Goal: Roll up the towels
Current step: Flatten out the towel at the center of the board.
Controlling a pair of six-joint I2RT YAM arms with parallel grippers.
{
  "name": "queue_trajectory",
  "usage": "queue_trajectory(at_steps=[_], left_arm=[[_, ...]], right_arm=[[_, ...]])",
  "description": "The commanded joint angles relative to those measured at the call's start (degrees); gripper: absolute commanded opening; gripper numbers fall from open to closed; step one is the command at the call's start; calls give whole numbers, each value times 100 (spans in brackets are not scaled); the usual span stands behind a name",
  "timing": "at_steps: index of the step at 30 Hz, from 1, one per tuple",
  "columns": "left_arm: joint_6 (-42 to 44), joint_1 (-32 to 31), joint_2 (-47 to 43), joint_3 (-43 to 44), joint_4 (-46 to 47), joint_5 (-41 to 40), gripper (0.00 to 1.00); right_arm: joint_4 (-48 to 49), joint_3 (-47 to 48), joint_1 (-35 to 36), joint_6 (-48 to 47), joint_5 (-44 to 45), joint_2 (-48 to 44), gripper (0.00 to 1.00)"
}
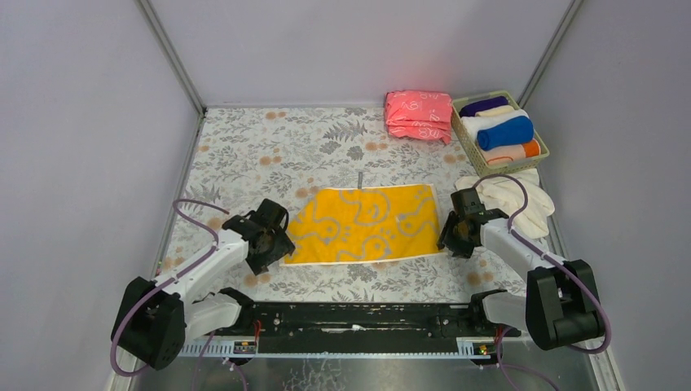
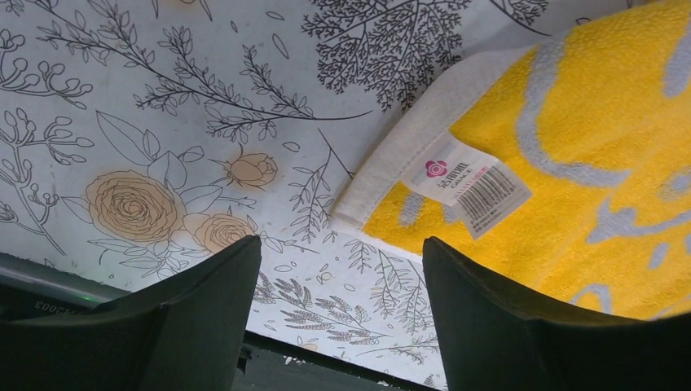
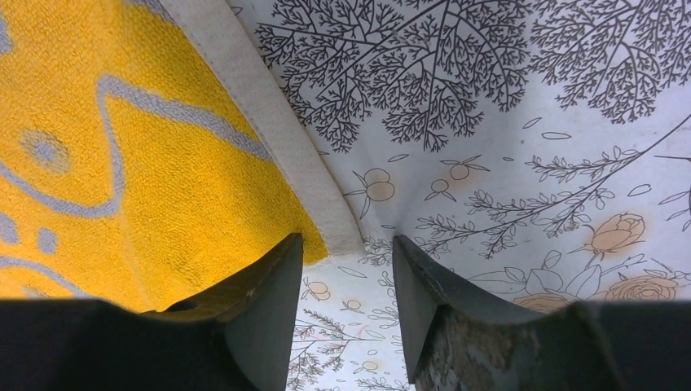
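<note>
A yellow towel with grey-blue print (image 1: 364, 224) lies flat and spread out in the middle of the table. My left gripper (image 1: 275, 243) is open and empty at its near left corner; the left wrist view shows that corner with a barcode label (image 2: 468, 186) just past my fingertips. My right gripper (image 1: 451, 235) is open and empty at the near right corner, whose white hem (image 3: 277, 114) shows between my fingers. Cream-white towels (image 1: 513, 199) lie heaped at the right. A basket (image 1: 468, 143) holds rolled towels, among them a blue one (image 1: 505, 133) and an orange one (image 1: 530, 149).
A folded pink stack with white pattern (image 1: 418, 115) sits at the back beside the basket. A small dark object (image 1: 358, 177) lies just behind the yellow towel. A floral cloth (image 1: 269, 147) covers the table. Walls enclose the left, back and right.
</note>
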Motion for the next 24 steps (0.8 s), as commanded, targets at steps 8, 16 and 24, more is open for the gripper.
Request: queue_trajectory(at_steps=[8, 16, 24], left_arm=[[-155, 39, 102, -139, 232, -267, 71], [-132, 34, 344, -71, 237, -303, 69], [-50, 29, 590, -25, 304, -202, 56]], right_arm=[[-91, -69, 75, 189, 62, 564, 44], [-32, -53, 86, 206, 334, 530, 19], [56, 18, 86, 80, 385, 377, 9]])
